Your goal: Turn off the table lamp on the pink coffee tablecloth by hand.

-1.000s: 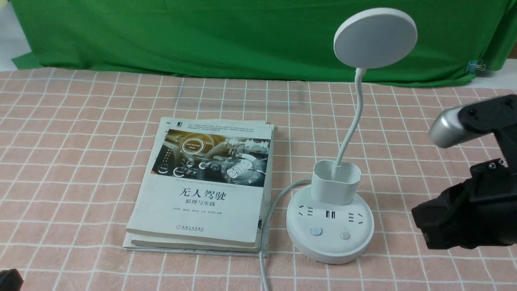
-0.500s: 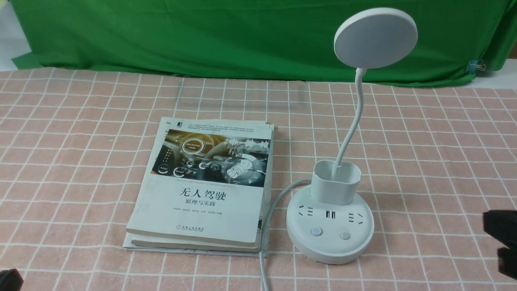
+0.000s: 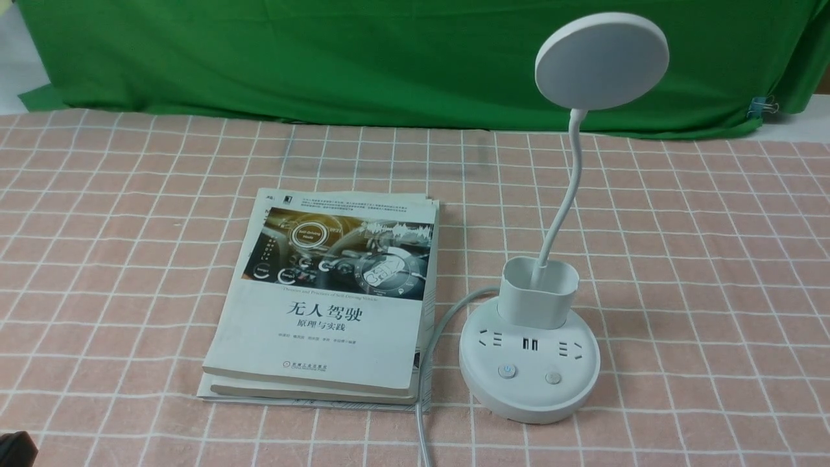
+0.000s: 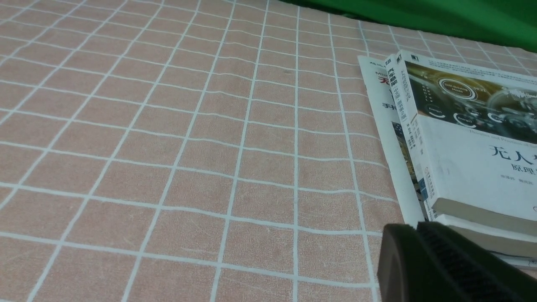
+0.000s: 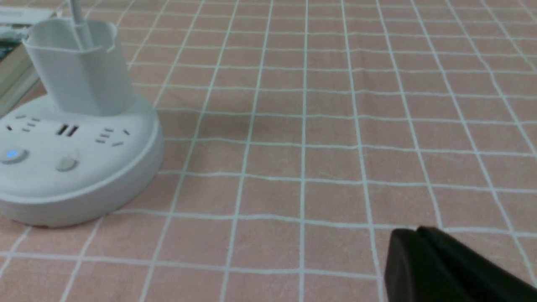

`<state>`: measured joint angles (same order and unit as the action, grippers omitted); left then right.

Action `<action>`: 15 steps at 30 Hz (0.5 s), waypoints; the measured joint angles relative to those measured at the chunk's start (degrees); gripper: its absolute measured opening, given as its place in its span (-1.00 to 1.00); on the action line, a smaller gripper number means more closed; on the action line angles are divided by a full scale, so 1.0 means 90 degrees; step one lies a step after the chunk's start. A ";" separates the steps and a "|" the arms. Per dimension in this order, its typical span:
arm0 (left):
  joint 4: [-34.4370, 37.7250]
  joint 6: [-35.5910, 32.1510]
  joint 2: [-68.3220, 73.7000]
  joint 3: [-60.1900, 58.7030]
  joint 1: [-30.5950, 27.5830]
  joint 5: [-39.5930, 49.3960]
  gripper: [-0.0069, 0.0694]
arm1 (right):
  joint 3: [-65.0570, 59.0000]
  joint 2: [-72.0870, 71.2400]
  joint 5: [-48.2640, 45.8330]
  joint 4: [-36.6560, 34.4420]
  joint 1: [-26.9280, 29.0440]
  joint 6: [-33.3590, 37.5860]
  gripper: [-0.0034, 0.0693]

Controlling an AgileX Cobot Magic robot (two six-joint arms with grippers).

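The white table lamp (image 3: 529, 371) stands on the pink coffee tablecloth (image 3: 130, 227), right of centre, its disc head (image 3: 602, 60) raised on a thin neck above the cup-shaped holder (image 3: 539, 292). The left of the two buttons (image 3: 507, 371) on its round base glows blue; the other button (image 3: 552, 377) is unlit. In the right wrist view the lamp (image 5: 79, 167) lies well off to one side of my right gripper (image 5: 417, 231), which is shut and empty, low over bare cloth. My left gripper (image 4: 416, 228) is shut on nothing, well short of the books.
Two stacked white books (image 3: 331, 298) lie just left of the lamp base, also seen as books (image 4: 461, 142) in the left wrist view. The lamp's grey cord (image 3: 428, 363) runs between books and base toward the front edge. A green backdrop (image 3: 324, 58) hangs behind.
My right arm has pulled back to the right and out of the front view. Its gripper has closed. The lamp and books have not moved.
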<state>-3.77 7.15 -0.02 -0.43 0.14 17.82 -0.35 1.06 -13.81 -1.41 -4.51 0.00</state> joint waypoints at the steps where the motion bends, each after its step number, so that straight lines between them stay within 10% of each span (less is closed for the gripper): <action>1: 0.0000 0.0000 0.0000 0.0000 0.0000 0.0000 -0.80 | 0.0000 -0.0055 0.0032 0.0020 0.0000 0.0053 -0.80; 15: 0.0006 0.0000 0.0000 0.0000 0.0000 0.0000 -0.80 | 0.0000 -0.0118 0.0064 0.0157 0.0000 0.0231 -0.74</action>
<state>-3.72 7.15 -0.02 -0.43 0.14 17.82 -0.35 0.00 -13.23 0.00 -4.51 2.08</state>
